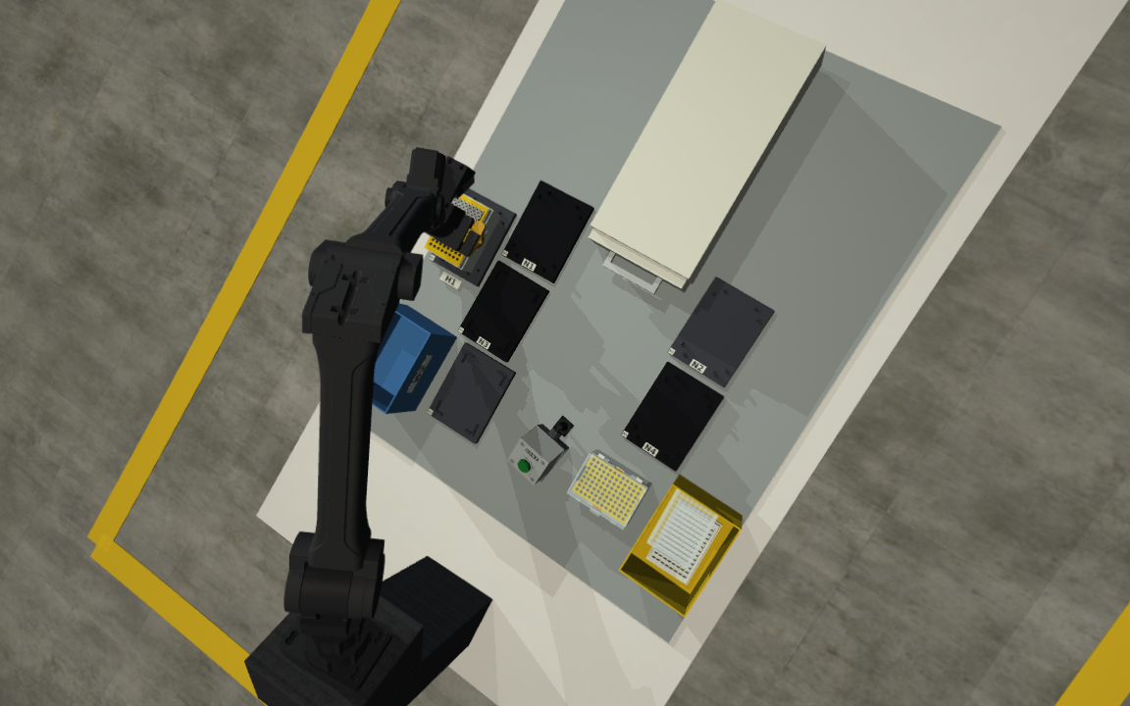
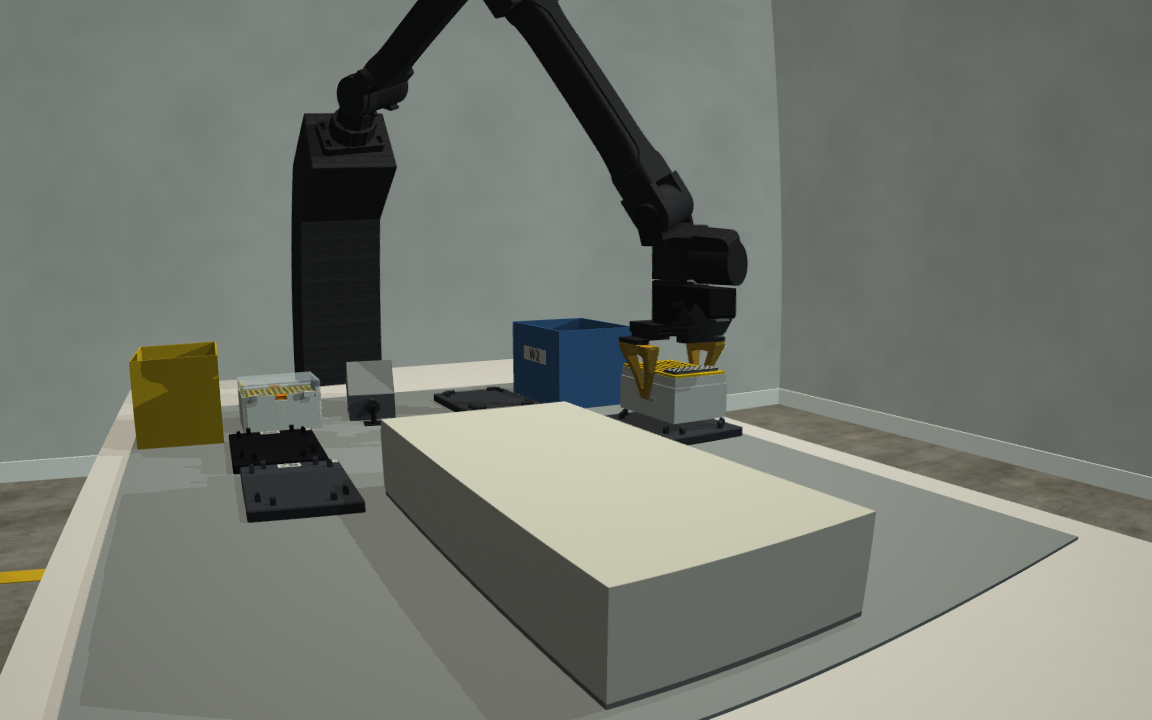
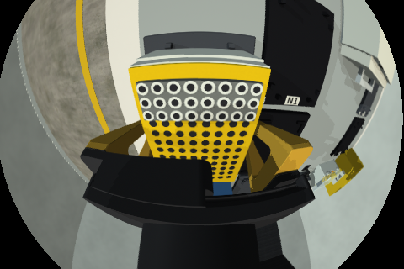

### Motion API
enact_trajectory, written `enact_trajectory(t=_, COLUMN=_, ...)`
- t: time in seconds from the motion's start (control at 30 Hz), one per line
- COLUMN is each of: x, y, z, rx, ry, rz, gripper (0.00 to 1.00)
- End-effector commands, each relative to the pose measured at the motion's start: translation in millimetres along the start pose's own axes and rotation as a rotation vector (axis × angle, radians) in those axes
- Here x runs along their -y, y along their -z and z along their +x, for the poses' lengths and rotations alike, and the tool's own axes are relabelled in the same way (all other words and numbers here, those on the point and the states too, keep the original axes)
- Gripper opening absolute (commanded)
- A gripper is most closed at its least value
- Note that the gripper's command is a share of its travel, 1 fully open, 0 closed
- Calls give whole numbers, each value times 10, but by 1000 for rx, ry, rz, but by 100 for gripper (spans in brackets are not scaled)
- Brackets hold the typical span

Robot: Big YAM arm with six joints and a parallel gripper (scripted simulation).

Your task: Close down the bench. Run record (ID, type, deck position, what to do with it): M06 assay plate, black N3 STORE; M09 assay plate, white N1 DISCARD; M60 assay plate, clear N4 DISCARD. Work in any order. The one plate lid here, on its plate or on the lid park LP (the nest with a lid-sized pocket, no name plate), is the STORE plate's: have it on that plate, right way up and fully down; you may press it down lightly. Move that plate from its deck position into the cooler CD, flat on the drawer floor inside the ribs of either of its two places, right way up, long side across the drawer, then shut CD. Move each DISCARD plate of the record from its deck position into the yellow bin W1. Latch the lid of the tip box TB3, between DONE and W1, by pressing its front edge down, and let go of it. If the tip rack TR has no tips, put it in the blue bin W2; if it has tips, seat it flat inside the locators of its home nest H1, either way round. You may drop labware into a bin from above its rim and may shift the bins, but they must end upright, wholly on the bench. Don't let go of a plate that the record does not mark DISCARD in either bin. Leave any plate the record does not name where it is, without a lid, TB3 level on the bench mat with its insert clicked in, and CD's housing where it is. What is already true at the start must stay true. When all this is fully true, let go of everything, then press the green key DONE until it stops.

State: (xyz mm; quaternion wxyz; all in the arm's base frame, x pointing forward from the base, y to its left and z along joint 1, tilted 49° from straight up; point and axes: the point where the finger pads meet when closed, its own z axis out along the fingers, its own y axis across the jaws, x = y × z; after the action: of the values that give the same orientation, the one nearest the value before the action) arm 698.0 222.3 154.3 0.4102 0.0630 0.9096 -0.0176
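The tip rack TR [image 1: 461, 232] is a grey box with a yellow top. It stands on its home nest H1 [image 1: 450, 280] at the bench's left rear. In the wrist view the rack [image 3: 199, 123] has tips in its far rows, seen as white rings, and empty dark holes nearer me. My gripper [image 2: 671, 358] comes down from above and is shut on the rack [image 2: 672, 391], one yellow finger on each long side. I cannot tell whether the rack is fully down inside the locators.
The cooler CD [image 1: 709, 131] is shut, handle toward the nests. Nests N1 [image 1: 548, 229], N3 [image 1: 505, 310], N4 [image 1: 673, 414], N2 [image 1: 721, 330] and the lid park [image 1: 472, 390] show no plates. The blue bin W2 [image 1: 406, 358] stands beside H1. DONE [image 1: 516, 465], TB3 [image 1: 608, 487] and the yellow bin W1 [image 1: 682, 542], holding white labware, line the front.
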Motion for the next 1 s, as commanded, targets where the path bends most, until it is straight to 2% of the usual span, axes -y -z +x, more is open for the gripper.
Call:
enact_trajectory(t=0.0, x=-73, y=105, z=-150, rx=30, ry=-5, rz=-18, gripper=0)
enact_trajectory(t=0.83, x=-69, y=105, z=-144, rx=30, ry=-5, rz=-18, gripper=0)
enact_trajectory(t=0.87, x=-37, y=0, z=-12, rx=13, ry=11, rz=-12, gripper=0)
enact_trajectory(t=0.97, x=-29, y=-45, z=-33, rx=15, ry=8, rz=-9, gripper=0)
